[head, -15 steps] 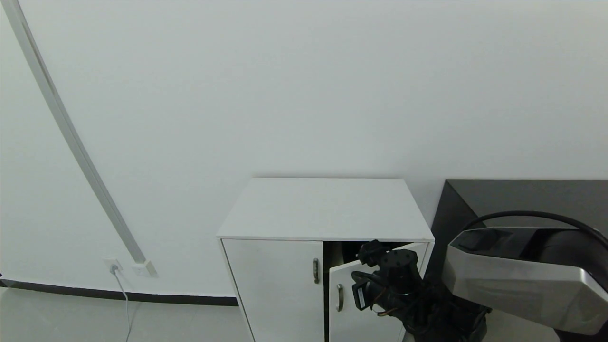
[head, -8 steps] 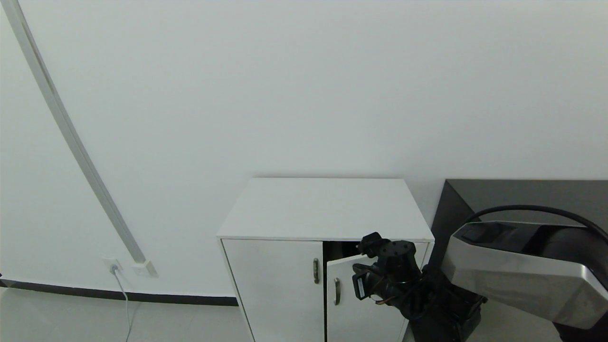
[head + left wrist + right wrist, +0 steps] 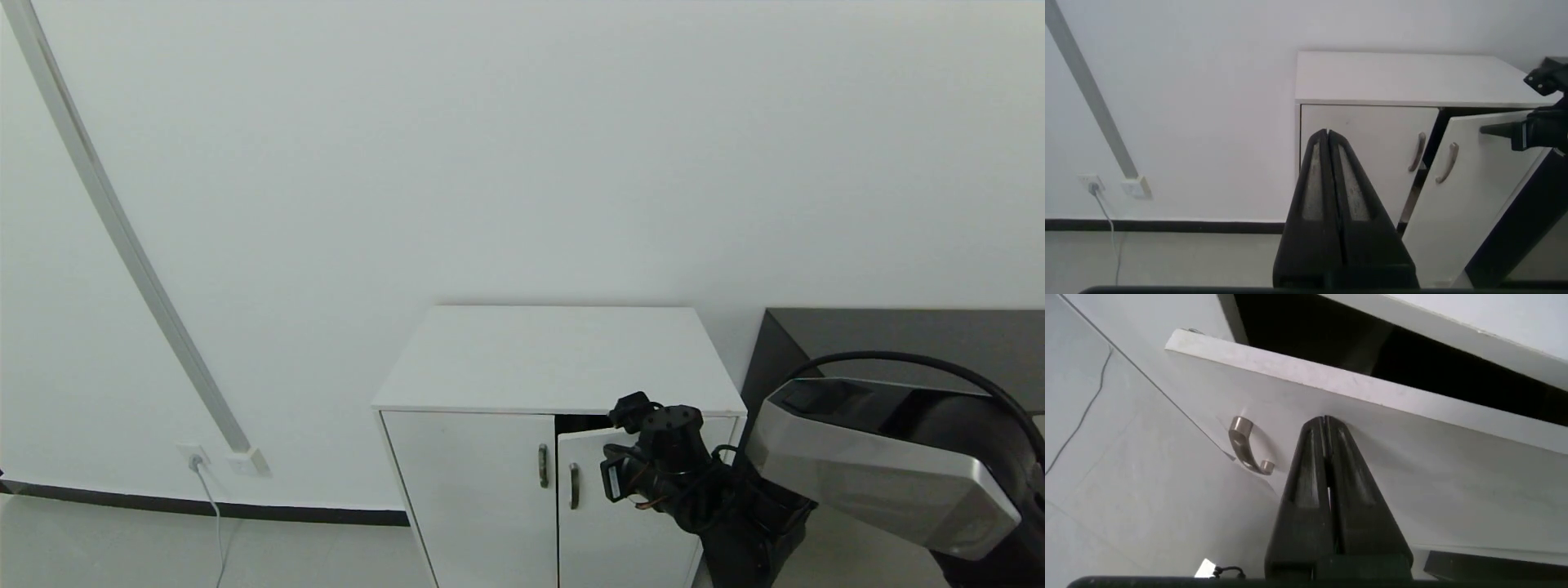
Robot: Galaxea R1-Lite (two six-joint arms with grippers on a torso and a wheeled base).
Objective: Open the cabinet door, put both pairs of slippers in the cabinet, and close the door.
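I read right gripper [image 3: 1327, 421] clenched empty, tip at right door [image 3: 611, 535] (slightly ajar), handle [image 3: 573, 486] at its 9 o'clock, left gripper [image 3: 1328, 135] clenched empty.

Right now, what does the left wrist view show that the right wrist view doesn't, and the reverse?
Left wrist, not right: the closed left door, a wall socket, the shut left hand. Right wrist, not left: a close view of the right hand shut, tips at the face of the right door. Both: that door ajar, its handle, the dark gap behind it.
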